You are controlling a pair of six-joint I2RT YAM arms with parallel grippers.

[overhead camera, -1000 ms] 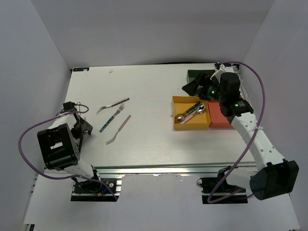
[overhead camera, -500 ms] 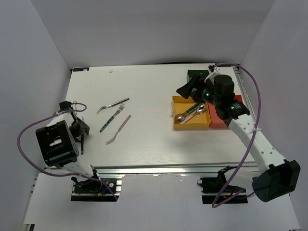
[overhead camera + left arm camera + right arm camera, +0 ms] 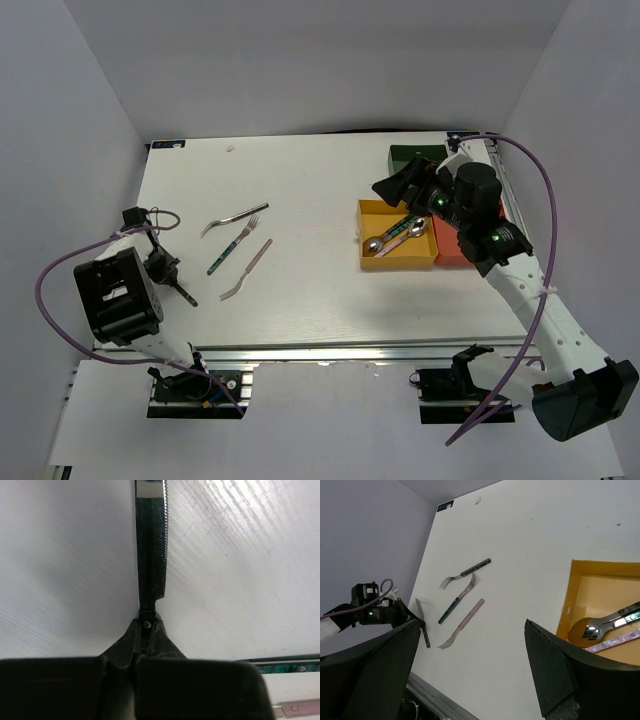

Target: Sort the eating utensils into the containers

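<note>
My left gripper [image 3: 166, 272] is at the table's left edge, shut on a black-handled knife [image 3: 184, 293]. In the left wrist view the serrated blade [image 3: 151, 555] sticks straight out from the closed gripper [image 3: 146, 625] over the table. A black-handled fork [image 3: 235, 217], a teal-handled fork [image 3: 231, 248] and a pink-handled fork [image 3: 247, 269] lie left of centre. The yellow tray [image 3: 392, 207] holds three spoons [image 3: 397, 235]. My right gripper [image 3: 402, 180] hangs open and holds nothing, above the gap between the dark green tray [image 3: 408, 154] and the yellow one. The red tray [image 3: 453, 253] is partly under the right arm.
The left arm's purple cable [image 3: 55, 285] loops beside the table's left edge. An aluminium rail [image 3: 350, 352] runs along the near edge. White walls close in the back and both sides.
My left gripper went from open to shut on the knife, which swung from upright to slanted. The right arm shifted slightly; its gripper stayed open.
</note>
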